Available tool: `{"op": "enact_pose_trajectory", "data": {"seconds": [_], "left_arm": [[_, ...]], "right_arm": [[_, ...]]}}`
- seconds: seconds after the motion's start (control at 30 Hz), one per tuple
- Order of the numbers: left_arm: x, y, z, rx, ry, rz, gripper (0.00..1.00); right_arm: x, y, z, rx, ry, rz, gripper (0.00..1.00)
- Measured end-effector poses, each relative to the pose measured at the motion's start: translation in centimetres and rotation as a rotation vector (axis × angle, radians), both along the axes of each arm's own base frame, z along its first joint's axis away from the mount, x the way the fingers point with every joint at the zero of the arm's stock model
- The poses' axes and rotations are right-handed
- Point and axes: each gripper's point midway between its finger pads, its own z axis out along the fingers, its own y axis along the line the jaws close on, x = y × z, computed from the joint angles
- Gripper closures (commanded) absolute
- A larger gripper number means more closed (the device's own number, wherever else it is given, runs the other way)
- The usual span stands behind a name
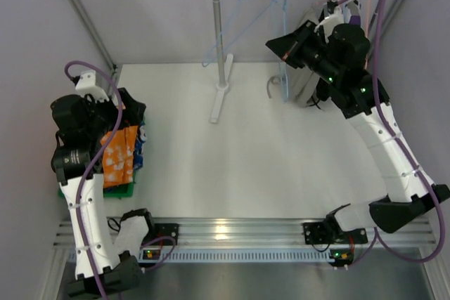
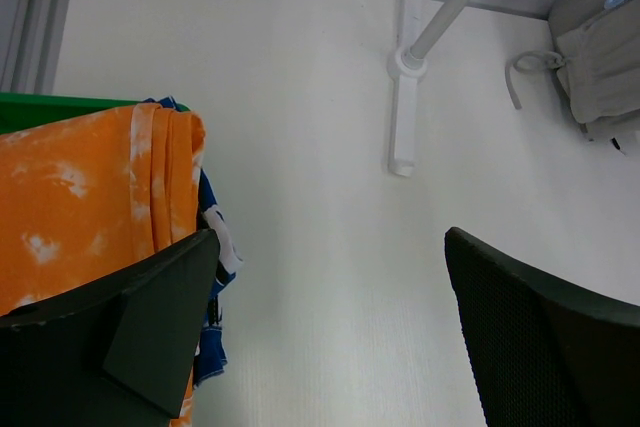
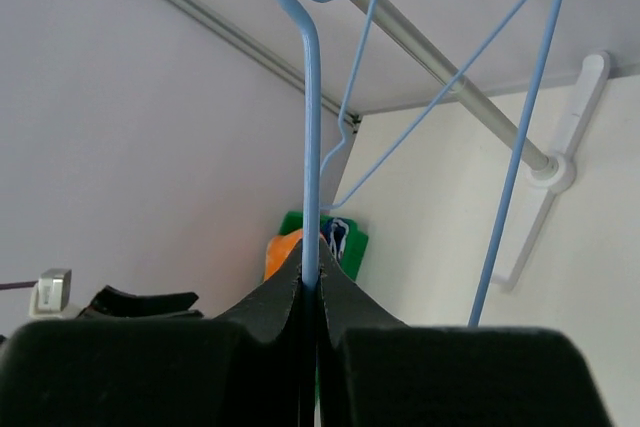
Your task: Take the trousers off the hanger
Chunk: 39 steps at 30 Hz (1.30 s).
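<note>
White table (image 1: 281,159): a grey metal clothes rack (image 1: 222,47) stands at the centre of the back edge. Plain grey cloth trousers (image 2: 600,57) are near the back right corner, lower end touching the table. Orange white-blotched trousers (image 2: 90,197) lie over blue white-patterned trousers (image 2: 205,342) in a green plastic bin (image 2: 50,112) at the left edge. The right gripper (image 3: 312,282) is pressed together on a light blue wire hanger (image 3: 311,147). The left gripper (image 2: 330,247) is spread wide beside the orange cloth, holding nothing.

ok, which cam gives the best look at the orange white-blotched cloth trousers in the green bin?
Left wrist: the orange white-blotched cloth trousers fill its left side, folds clear, draped over the green bin. Top external shows them partly behind the left arm; right wrist only a small distant orange patch.
</note>
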Motion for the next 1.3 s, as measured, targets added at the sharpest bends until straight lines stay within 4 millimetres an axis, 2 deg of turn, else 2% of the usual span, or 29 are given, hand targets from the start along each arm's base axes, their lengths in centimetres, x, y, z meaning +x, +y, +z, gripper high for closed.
{"op": "enact_pose_trajectory", "data": {"seconds": [0.13, 0.27, 0.37, 0.43, 0.7, 0.8, 0.93, 1.0, 1.03, 1.13, 1.23, 1.3], "left_arm": [[-0.1, 0.0, 0.2, -0.005, -0.009, 0.003, 0.01], [0.0, 0.0, 0.3, -0.006, -0.013, 0.007, 0.01], [0.0, 0.1, 0.3, -0.004, -0.015, 0.010, 0.01], [0.1, 0.2, 0.3, -0.002, -0.014, 0.014, 0.01], [0.3, 0.6, -0.4, 0.005, -0.002, 0.032, 0.01], [0.3, 0.6, -0.4, 0.008, -0.002, 0.034, 0.01], [0.3, 0.7, -0.4, 0.011, -0.002, 0.035, 0.01], [0.3, 0.7, -0.4, 0.015, -0.003, 0.037, 0.01], [0.3, 0.8, -0.4, 0.016, -0.003, 0.038, 0.01], [0.3, 0.8, -0.4, 0.021, -0.005, 0.039, 0.01], [0.2, 0.8, -0.3, 0.025, -0.009, 0.037, 0.01], [0.2, 0.8, -0.1, 0.031, -0.017, 0.036, 0.01]], "right_arm": [[0.5, 0.0, 1.8, 0.007, -0.035, -0.011, 1.00], [3.8, 0.6, 3.8, -0.007, -0.094, -0.058, 1.00], [6.5, 0.8, 3.7, -0.038, -0.107, -0.110, 1.00], [8.3, 1.2, 3.0, -0.059, -0.112, -0.136, 1.00], [13.9, 3.7, -2.4, -0.129, -0.075, -0.133, 1.00], [15.2, 4.4, -3.8, -0.146, -0.070, -0.129, 1.00], [15.6, 4.7, -4.7, -0.157, -0.058, -0.120, 1.00], [15.5, 4.9, -4.6, -0.152, -0.065, -0.108, 0.92], [15.4, 5.0, -4.7, -0.149, -0.066, -0.100, 0.76], [14.8, 5.2, -5.2, -0.140, -0.055, -0.079, 0.50], [13.6, 5.1, -5.5, -0.138, -0.041, -0.051, 0.45], [12.4, 4.9, -4.9, -0.134, -0.046, -0.035, 0.41]]}}
